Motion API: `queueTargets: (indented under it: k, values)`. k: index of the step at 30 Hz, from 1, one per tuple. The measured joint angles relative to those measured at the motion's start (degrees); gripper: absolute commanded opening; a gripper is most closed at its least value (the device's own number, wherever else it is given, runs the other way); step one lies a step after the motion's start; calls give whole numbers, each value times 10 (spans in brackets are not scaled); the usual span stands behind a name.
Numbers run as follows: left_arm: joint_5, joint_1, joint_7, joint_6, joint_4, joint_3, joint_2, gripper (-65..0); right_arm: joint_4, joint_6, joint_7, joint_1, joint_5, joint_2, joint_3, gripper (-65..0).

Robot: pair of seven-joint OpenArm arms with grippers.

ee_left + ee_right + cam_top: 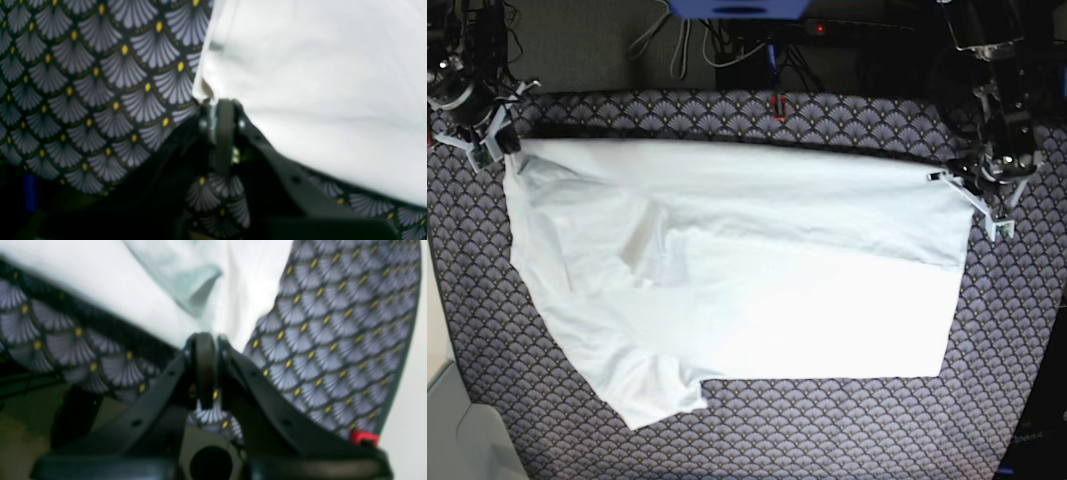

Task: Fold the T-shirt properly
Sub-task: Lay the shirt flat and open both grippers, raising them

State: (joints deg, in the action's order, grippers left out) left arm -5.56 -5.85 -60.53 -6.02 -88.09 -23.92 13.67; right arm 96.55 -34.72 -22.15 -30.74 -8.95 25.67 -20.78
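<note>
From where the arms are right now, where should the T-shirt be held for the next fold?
Keep the two far corners: the left hand and right hand are shut on the T-shirt there, its far edge taut between them, probably being drawn back, away from the near edge.

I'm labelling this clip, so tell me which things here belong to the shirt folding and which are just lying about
Part of the job:
T-shirt
left gripper, shut on the T-shirt's edge
right gripper, shut on the T-shirt's other end

Just there:
patterned tablecloth
cables behind the table
</note>
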Motion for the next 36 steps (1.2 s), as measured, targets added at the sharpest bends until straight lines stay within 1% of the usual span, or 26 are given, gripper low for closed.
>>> queueTargets:
  k: [3,6,10,14,16,25,27,28,30,32,33,36]
  values:
    - [-3,-14,15,0,-3,0,0,-646,-7,0,10,0,2,0,0,-650]
    - [-5,-25,14,0,-10,-3,0,-646,-11,0,10,0,2,0,0,-650]
    - [-7,-65,25,0,-37,-4,0,-646,-11,0,10,0,2,2,0,-650]
    - [-2,-77,9,0,-53,-4,0,-646,-11,0,10,0,2,2,0,-650]
    - [-3,-83,14,0,-55,-4,1,-646,-10,0,10,0,2,2,0,-650]
    - [-2,-80,4,0,-57,-4,2,-640,-10,0,6,-2,2,0,0,-644]
    - [-2,-81,4,0,-57,-4,3,-592,-8,0,9,-12,2,1,0,-606]
    - [-2,-81,3,0,-57,-4,5,-553,-7,0,9,-17,0,1,0,-584]
    - [-3,-85,0,0,-57,-3,16,-449,-4,0,2,-26,5,1,0,-520]
    - [-2,-85,0,0,-57,-4,19,-378,2,0,1,-33,7,1,-1,-454]
    - [0,-85,0,2,-57,-4,19,-360,6,0,3,-35,7,1,-1,-423]
    - [0,-90,5,2,-57,-4,20,-354,8,0,3,-37,6,0,-1,-356]
